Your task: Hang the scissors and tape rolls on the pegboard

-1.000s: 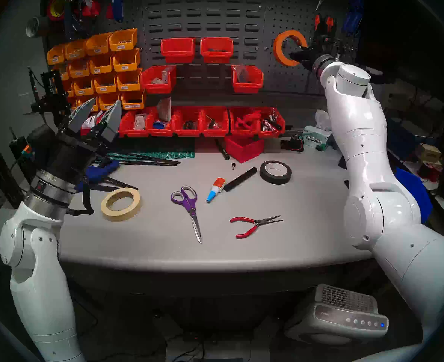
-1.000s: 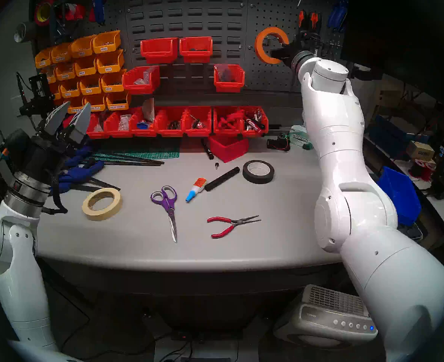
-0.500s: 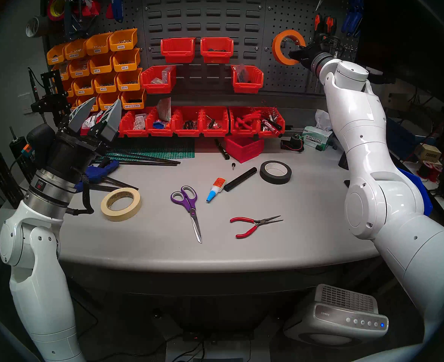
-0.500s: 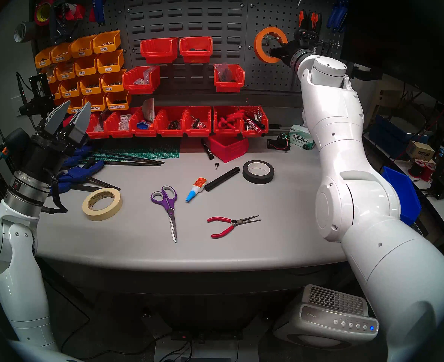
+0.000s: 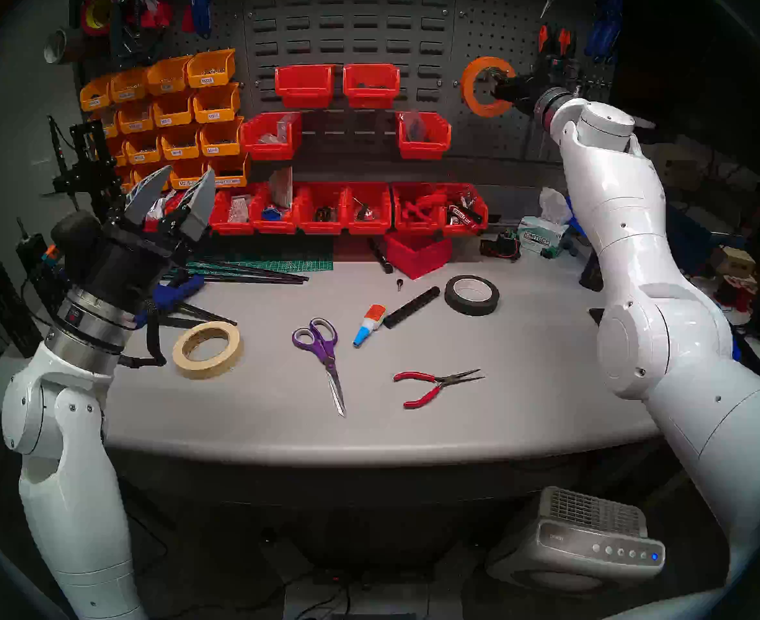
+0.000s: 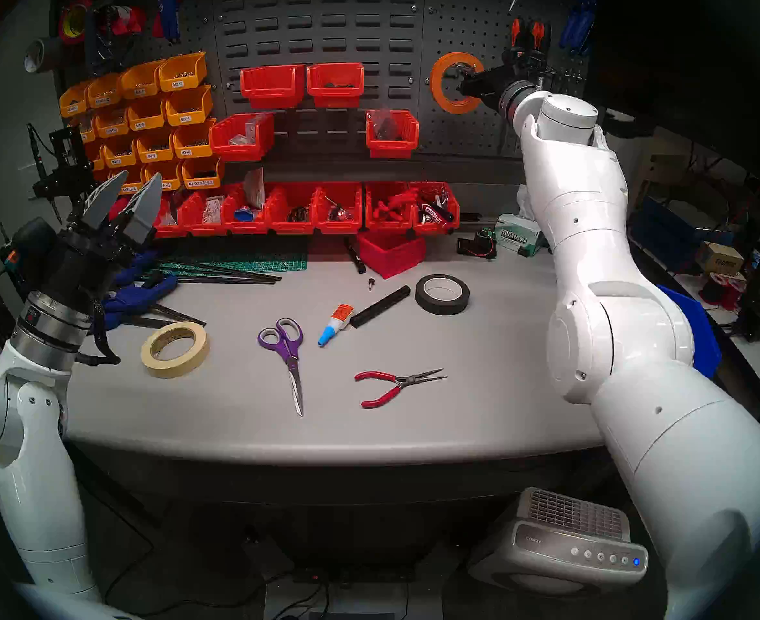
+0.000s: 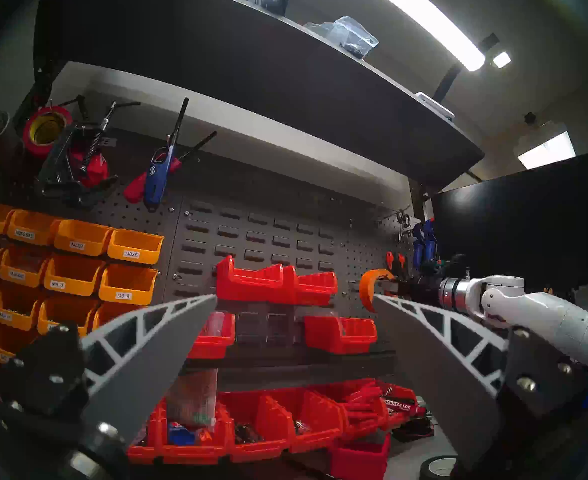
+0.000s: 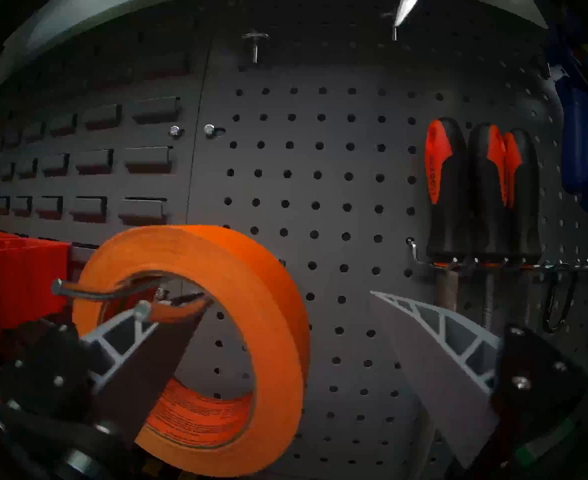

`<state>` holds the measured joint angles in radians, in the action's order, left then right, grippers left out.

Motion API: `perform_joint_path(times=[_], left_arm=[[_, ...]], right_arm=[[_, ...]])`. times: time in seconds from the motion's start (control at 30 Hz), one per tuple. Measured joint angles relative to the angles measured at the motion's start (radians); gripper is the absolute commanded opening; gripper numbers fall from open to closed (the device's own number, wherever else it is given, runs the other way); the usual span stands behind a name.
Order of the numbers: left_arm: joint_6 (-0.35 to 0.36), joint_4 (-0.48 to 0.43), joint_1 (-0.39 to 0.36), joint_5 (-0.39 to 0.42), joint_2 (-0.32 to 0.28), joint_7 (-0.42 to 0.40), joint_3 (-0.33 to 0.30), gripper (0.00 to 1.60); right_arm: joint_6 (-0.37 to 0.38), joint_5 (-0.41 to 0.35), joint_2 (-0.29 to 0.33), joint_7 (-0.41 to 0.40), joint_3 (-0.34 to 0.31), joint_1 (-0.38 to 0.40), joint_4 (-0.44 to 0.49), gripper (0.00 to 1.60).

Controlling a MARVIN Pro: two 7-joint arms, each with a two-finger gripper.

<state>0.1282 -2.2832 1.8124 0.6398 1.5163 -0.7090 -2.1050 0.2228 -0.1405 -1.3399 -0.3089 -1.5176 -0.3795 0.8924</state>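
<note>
Orange tape roll (image 8: 237,334) hangs at the pegboard (image 8: 337,191) hook (image 8: 88,293), right hand (image 8: 285,306) spread open around its rim — next, I judge, withdraw cleanly; cream tape roll (image 5: 207,349) and scissors (image 5: 322,355) wait on the counter (image 5: 525,382), left hand (image 5: 170,189) open, empty.

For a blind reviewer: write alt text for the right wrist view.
A wide bright orange tape roll hangs around a bent metal hook on the dark grey perforated pegboard. The open right claw straddles its rim, one finger inside the hole. Black-and-orange screwdriver handles hang to the right.
</note>
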Motion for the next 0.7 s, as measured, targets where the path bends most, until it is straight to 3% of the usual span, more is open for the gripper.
perform_joint_path(times=[0.4, 0.7], left_arm=[[0.000, -0.010, 0.004, -0.001, 0.001, 0.011, 0.009, 1.60], [0.000, -0.021, 0.007, -0.001, 0.001, 0.016, 0.016, 1.60]], right_arm=[[0.004, -0.002, 0.025, -0.047, -0.007, -0.036, 0.071, 1.60], [0.071, 0.000, 0.054, -0.071, -0.020, -0.111, 0.164, 1.60]])
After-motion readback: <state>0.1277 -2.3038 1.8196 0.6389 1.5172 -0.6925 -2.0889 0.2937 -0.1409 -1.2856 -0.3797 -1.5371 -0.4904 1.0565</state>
